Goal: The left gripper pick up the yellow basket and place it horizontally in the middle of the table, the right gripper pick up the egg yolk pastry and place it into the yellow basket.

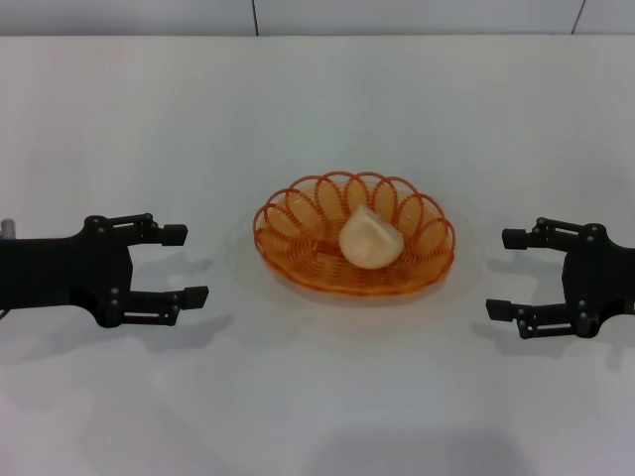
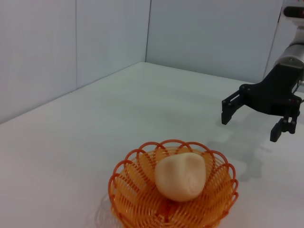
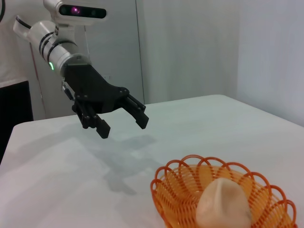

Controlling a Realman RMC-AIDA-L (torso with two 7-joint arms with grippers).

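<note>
The yellow basket (image 1: 298,230) sits on the white table (image 1: 327,397) at its middle, long side across. The egg yolk pastry (image 1: 369,239) lies inside it, right of centre. The basket (image 2: 128,183) and pastry (image 2: 181,175) also show in the left wrist view, and again in the right wrist view, basket (image 3: 171,190) and pastry (image 3: 223,204). My left gripper (image 1: 189,265) hovers left of the basket, open and empty; it also shows in the right wrist view (image 3: 122,122). My right gripper (image 1: 504,274) hovers right of the basket, open and empty; it also shows in the left wrist view (image 2: 250,127).
A grey panelled wall (image 1: 298,15) runs along the table's far edge. Bare tabletop lies in front of and behind the basket.
</note>
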